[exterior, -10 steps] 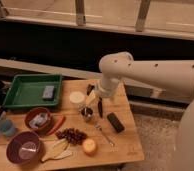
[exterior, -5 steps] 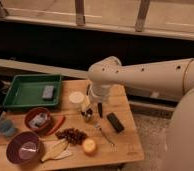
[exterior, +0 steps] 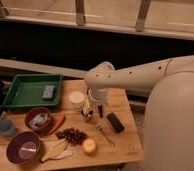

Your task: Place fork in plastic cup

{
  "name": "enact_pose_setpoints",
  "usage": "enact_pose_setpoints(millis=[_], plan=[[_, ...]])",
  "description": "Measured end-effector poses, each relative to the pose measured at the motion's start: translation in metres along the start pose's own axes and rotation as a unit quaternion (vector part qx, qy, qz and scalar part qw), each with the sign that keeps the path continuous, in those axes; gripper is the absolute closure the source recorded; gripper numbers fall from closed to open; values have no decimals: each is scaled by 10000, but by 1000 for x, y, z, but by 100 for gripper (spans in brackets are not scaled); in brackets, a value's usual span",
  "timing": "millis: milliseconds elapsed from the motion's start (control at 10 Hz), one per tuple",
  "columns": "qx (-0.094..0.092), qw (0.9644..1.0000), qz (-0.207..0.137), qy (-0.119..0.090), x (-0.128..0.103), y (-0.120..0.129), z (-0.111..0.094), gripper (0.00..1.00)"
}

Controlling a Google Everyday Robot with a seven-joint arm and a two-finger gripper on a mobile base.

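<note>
The plastic cup (exterior: 6, 126) sits at the nine o'clock edge of the desk (exterior: 127, 146). My gripper (exterior: 93, 111) hangs mid-desk, fingers spread, holding nothing. The fork (exterior: 104, 134) lies at its five o'clock, ungrasped, so I judge everything remains: grasp, carry, drop.

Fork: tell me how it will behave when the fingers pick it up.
The fork looks thin and metal, so it is probably stiff and light. It lies flat on the wooden table, so the fingers may struggle to get under it and it could slide. Its shiny surface suggests a slippery grip. The gripper hovers open just beyond it.
</note>
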Motion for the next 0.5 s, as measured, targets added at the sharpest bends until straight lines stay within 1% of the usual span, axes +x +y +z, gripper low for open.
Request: enact_pose_setpoints(millis=[100,500], plan=[[33,9999,-11,96,2,0,7,20],[33,9999,10,101,3,-1,7,20]])
